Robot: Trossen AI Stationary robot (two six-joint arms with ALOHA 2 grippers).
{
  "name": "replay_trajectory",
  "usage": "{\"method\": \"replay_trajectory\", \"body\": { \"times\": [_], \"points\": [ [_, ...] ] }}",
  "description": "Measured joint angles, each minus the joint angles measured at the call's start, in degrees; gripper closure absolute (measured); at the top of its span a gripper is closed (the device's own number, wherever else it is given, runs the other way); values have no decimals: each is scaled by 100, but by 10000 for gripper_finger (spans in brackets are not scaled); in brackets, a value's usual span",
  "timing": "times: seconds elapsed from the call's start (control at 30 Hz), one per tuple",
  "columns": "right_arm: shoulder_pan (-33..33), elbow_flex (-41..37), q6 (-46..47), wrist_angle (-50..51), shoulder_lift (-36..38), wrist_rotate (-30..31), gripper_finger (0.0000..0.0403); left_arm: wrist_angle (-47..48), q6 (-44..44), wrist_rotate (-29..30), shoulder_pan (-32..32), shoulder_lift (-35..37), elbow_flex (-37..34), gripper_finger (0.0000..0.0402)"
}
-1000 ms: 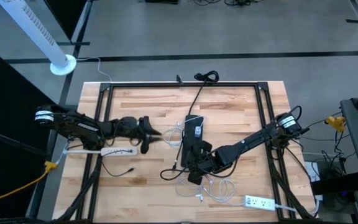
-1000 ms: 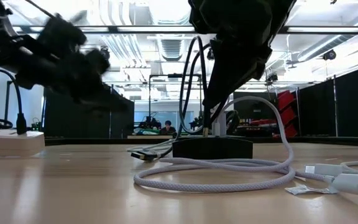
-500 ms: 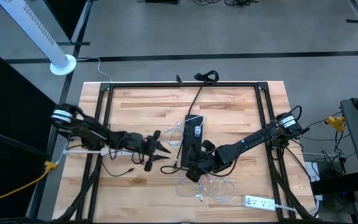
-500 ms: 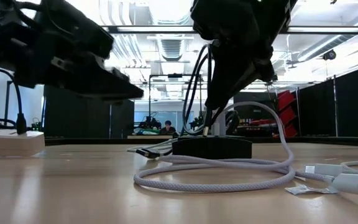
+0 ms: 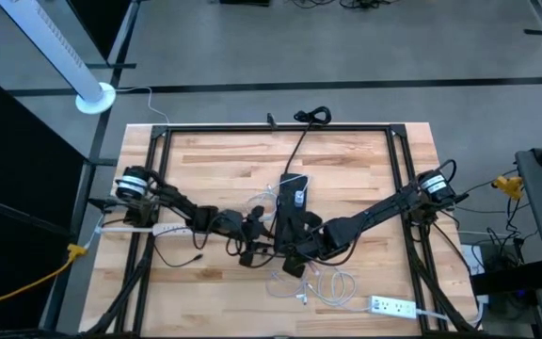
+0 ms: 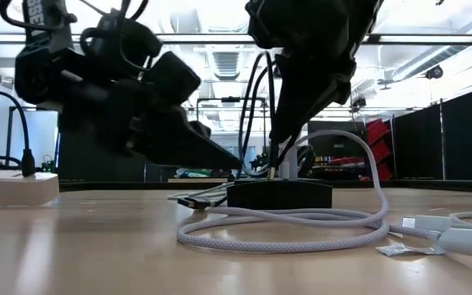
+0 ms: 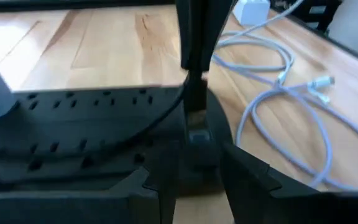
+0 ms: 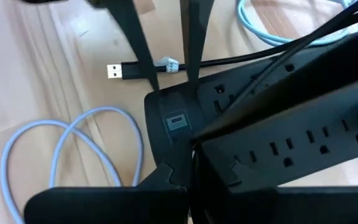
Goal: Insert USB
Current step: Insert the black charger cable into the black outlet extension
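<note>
The black power strip (image 5: 290,215) lies near the middle of the wooden counter (image 5: 215,160), long and dark, with rows of outlet slots along its top and a small USB port (image 8: 176,120) at its end face. A black cable with a bare silver USB plug (image 8: 114,71) lies on the counter just beside that end, not inserted. The right end effector (image 5: 294,247) sits on the strip's near end; its dark fingers (image 8: 166,174) hold a black cable's plug at the strip's end. The left end effector (image 5: 260,234) comes in from the left at that same end; its fingers (image 7: 244,171) stand apart, with the strip's end and a short dark plug-like piece (image 7: 196,99) between them, though I cannot tell whether they touch it. Pale braided cable (image 6: 293,225) loops on the counter in front of the strip and beside it, with white connectors (image 6: 449,233) at its end. A white power strip (image 5: 163,229) lies under the left arm, and another white one (image 5: 391,306) lies at the counter's front right. No writing is legible on any of them. In the low view the arms are dark silhouettes and hide little of the strip.
</note>
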State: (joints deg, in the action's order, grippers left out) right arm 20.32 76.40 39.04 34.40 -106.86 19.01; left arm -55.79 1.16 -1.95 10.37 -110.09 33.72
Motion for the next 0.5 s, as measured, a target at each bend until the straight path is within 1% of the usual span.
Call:
{"method": "replay_trajectory", "body": {
  "times": [0.1, 0.27, 0.43, 0.5],
  "points": [
    [-23, 0, -103, -22, -14, 4, 403, -129, 151, 93, 9, -224, 224, 302],
    [-22, 0, -220, -30, -14, 23, 403, -147, 422, 633, 21, -652, 554, 314],
    [-22, 0, -264, -25, -16, 65, 403, -118, 365, 1417, 41, -699, 598, 329],
    [-22, -2, -266, -22, -16, 67, 403, -105, 359, 1509, 24, -674, 590, 334]
  ]
}}
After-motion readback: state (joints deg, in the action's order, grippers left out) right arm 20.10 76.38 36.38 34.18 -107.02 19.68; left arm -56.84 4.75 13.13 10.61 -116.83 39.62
